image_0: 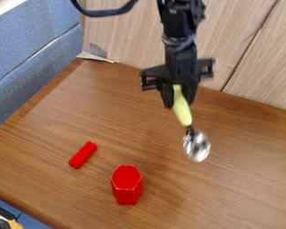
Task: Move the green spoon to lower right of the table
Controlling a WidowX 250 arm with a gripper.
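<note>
The black gripper (179, 96) hangs over the upper middle of the wooden table (247, 134), shut on the handle of the green spoon (182, 107). Its pale green handle sits between the fingers, and the metal bowl points down and slightly to the right, over the table right of centre. The spoon looks held above the surface.
A small red block (82, 154) lies left of centre on the table, and a red hexagonal block (127, 184) stands near the lower middle. A wood panel (253, 53) borders the table's far side; a blue padded surface (32, 40) is at the left.
</note>
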